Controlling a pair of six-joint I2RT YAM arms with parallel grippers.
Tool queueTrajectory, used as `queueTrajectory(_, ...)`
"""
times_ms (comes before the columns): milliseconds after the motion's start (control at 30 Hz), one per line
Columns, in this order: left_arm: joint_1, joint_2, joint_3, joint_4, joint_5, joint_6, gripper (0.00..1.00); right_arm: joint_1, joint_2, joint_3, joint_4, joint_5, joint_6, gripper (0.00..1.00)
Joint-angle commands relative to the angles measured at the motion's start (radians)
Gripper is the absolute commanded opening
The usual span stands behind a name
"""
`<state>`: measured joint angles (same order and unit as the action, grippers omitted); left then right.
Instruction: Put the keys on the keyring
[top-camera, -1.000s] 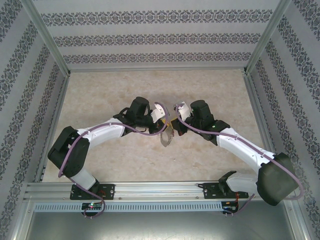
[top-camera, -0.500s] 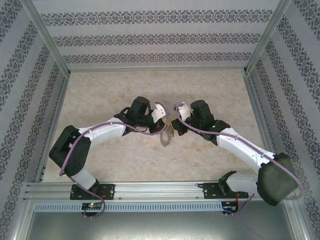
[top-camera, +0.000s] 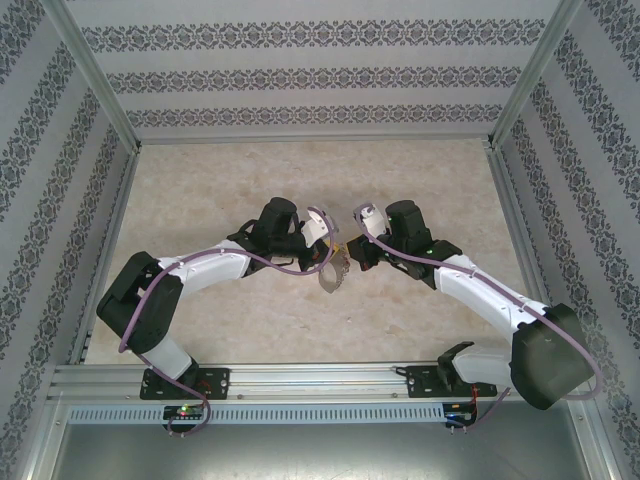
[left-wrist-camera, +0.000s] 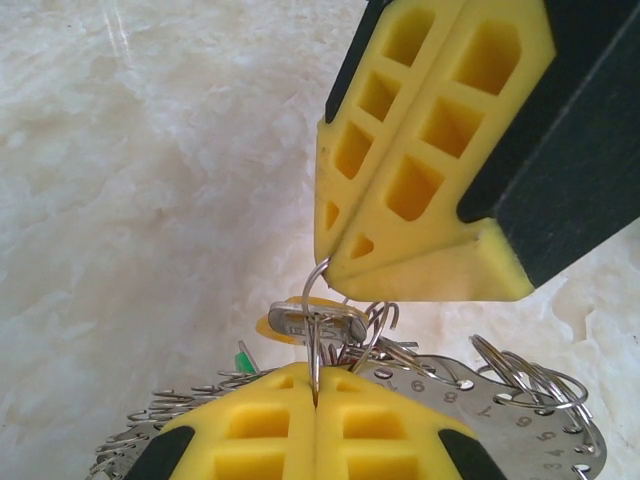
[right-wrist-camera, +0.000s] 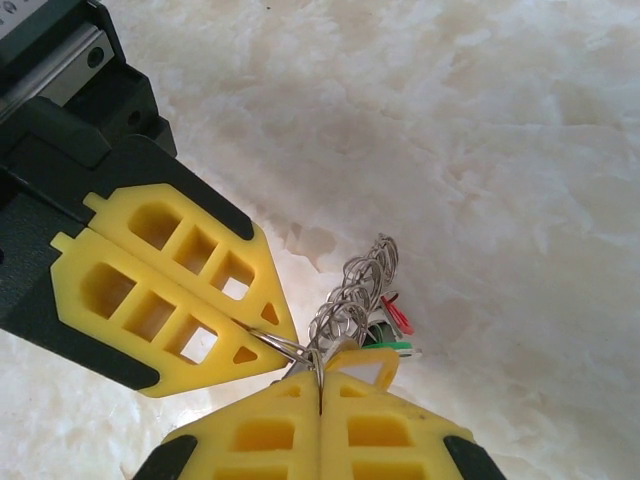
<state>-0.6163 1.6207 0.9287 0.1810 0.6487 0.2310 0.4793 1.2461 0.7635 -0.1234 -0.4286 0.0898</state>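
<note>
Left tool is clamped shut on a thin wire ring, and the right tool faces it tip to tip, jaws together, apparently pinching the top of that same ring. A key with a yellow tag sits across the ring between the two tips, so the threading looks under way, not finished. Over the last second the right arm has eased outward a touch while the tips moved slightly apart; that reads as a small working tug. The keyring hangs just below the tools, above the counter. It is the only holder here: its rim carries small loops, with a green tag and a red tag dangling.
</note>
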Motion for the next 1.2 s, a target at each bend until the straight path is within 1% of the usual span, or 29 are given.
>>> queueTrajectory(0, -0.010, -0.031, 0.009, 0.024, -0.004, -0.011, 0.04, -0.008, -0.009, 0.030, 0.020, -0.035, -0.006, 0.00)
queueTrajectory(100, -0.010, -0.023, 0.030, -0.013, 0.002, -0.001, 0.13, -0.004, -0.013, 0.041, 0.021, -0.066, -0.017, 0.00)
queueTrajectory(200, -0.010, -0.016, 0.045, -0.029, 0.006, 0.005, 0.18, 0.004, -0.011, 0.048, 0.022, -0.088, -0.025, 0.00)
queueTrajectory(567, -0.010, 0.027, 0.102, -0.100, 0.023, 0.048, 0.19, 0.014, -0.016, 0.072, 0.013, -0.096, -0.051, 0.00)
queueTrajectory(633, -0.010, 0.027, 0.105, -0.111, 0.025, 0.053, 0.18, 0.015, -0.013, 0.078, 0.009, -0.094, -0.054, 0.00)
queueTrajectory(700, -0.010, 0.023, 0.104, -0.120, 0.025, 0.059, 0.14, 0.015, -0.013, 0.080, 0.013, -0.093, -0.054, 0.00)
queueTrajectory(800, -0.010, 0.016, 0.098, -0.130, 0.025, 0.068, 0.01, 0.016, -0.012, 0.079, 0.013, -0.067, -0.049, 0.00)
queueTrajectory(967, -0.010, 0.003, 0.069, -0.095, 0.026, 0.052, 0.00, 0.002, -0.004, 0.064, -0.023, 0.059, -0.026, 0.00)
queueTrajectory(1067, -0.010, -0.011, 0.059, -0.067, 0.031, 0.041, 0.00, -0.029, 0.017, 0.049, -0.029, 0.067, 0.006, 0.00)
queueTrajectory(1167, -0.010, -0.024, 0.049, -0.038, 0.037, 0.036, 0.00, -0.036, 0.042, 0.042, -0.034, 0.070, 0.017, 0.00)
